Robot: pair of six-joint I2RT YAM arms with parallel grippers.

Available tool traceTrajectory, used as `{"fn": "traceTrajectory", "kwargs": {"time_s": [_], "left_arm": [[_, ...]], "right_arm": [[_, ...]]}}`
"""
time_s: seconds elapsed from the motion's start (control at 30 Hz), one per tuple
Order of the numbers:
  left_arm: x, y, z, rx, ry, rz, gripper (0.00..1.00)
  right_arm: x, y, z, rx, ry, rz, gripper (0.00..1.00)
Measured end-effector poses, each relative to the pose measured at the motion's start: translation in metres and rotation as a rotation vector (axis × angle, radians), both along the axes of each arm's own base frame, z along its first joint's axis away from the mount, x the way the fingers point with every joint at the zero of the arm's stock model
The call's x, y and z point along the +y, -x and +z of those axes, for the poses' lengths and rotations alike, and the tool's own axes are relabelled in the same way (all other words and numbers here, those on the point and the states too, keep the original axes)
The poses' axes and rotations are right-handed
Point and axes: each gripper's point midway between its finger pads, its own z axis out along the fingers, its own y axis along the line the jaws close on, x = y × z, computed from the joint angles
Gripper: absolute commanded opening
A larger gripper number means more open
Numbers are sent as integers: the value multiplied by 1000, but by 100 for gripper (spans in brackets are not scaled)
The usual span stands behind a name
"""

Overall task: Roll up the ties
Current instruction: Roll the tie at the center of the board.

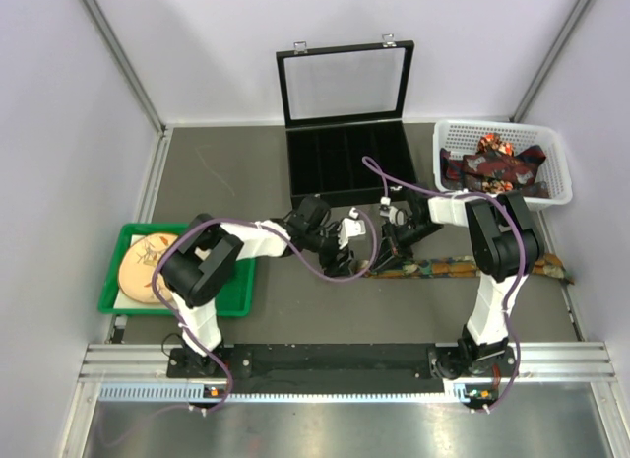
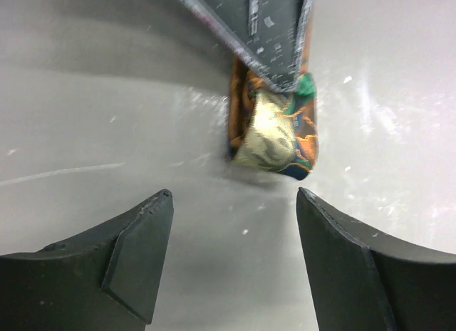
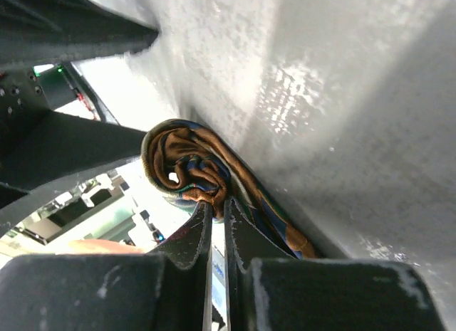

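Low, right claw (image 3: pixel 218 216) tight on tie (image 3: pixel 187 160)

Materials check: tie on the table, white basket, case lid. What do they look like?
Tie: woven fabric, maybe silky; soft rolled folds, slight sheen.
Basket: probably moulded plastic; white slotted sides.
Case lid: see-through pane, glass or acrylic, in a black frame.

Pale lilac walls (image 1: pixel 49 133) are enclosing the grey tabletop (image 1: pixel 217 172) on three sides; aluminium posts (image 1: pixel 118 54) are rising at the corners; light is gleaming on the near rail (image 1: pixel 345 358).
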Motion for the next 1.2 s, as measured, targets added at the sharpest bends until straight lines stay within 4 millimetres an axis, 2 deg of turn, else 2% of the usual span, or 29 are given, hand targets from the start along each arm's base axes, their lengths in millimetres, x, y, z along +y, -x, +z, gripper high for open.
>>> {"fn": "traceTrajectory", "kwargs": {"time_s": [0.23, 0.43, 0.6, 0.7, 0.8, 0.9, 0.97, 1.1, 1.17, 1.2], "left_arm": [[-16, 18, 2, 44, 161, -4, 75], [-39, 23, 2, 31, 237, -13, 69], [-56, 21, 0, 2, 296, -22, 51], [-60, 19, -2, -8, 312, -29, 36], [-60, 19, -3, -15, 304, -36, 29], [-60, 18, -3, -22, 253, -46, 27], [-58, 16, -3, -39, 197, -44, 28], [-53, 15, -5, -60, 86, -38, 30], [-51, 13, -5, -64, 38, -29, 30], [-50, 13, -5, -64, 18, -25, 30]], "right_arm": [[-7, 1, -3, 15, 59, -2, 0], [-9, 1, -3, 20, 86, 0, 0], [-9, 1, -3, 28, 90, 1, 0], [-8, 1, -4, 33, 87, 1, 0], [-8, 0, -4, 32, 85, 0, 0], [-8, -1, -4, 27, 81, 3, 0], [-8, 0, -3, 26, 77, 6, 6], [-8, -2, -1, 17, 52, 8, 29], [-11, -5, 2, 15, 32, 0, 34], [-13, -7, 4, 13, 23, -9, 41]]}}
